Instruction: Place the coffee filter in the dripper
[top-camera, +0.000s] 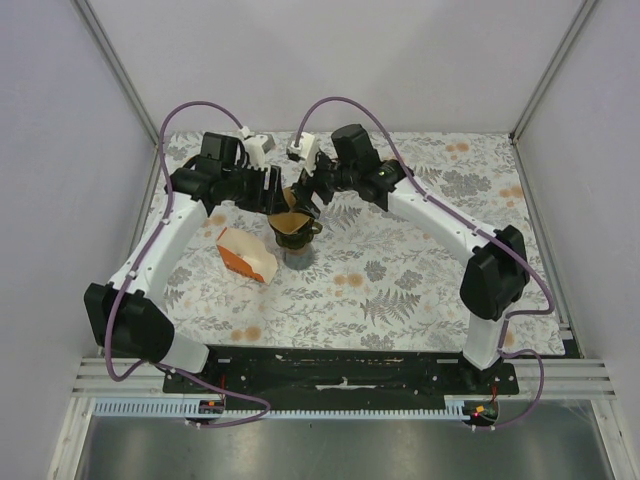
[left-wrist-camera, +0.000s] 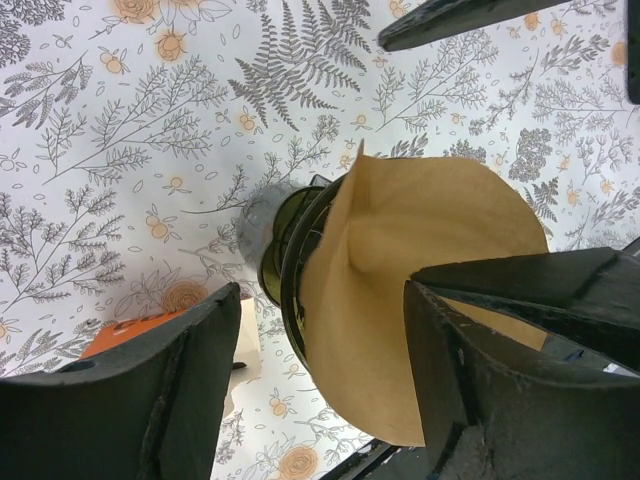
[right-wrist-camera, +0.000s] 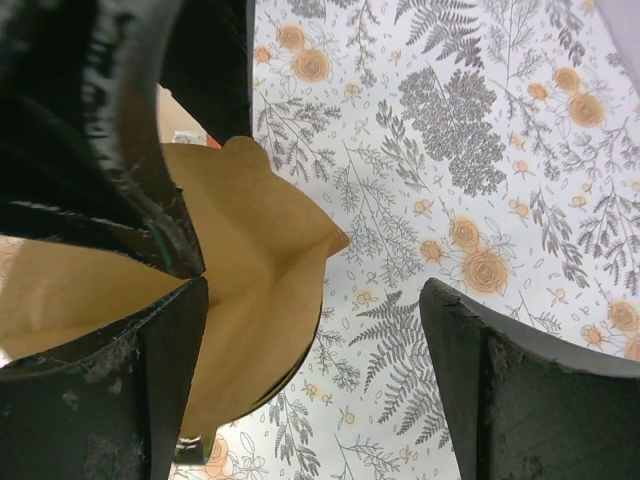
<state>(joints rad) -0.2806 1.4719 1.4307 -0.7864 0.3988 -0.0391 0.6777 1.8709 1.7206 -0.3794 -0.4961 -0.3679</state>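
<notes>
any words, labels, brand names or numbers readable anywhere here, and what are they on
No readable text in any view.
carton: orange and white patches only; any print is too small to read.
coffee filter: plain tan paper, no print.
dripper: no marking visible.
tablecloth: ferns and flowers, no words.

You have one coffee filter (left-wrist-camera: 430, 240), one dripper (top-camera: 297, 243) and one orange and white carton (top-camera: 245, 255) at the dripper's 9 o'clock. You also have two grasping parts, the left end effector (top-camera: 277, 200) and the right end effector (top-camera: 306, 194), over one desk (top-camera: 420, 290).
</notes>
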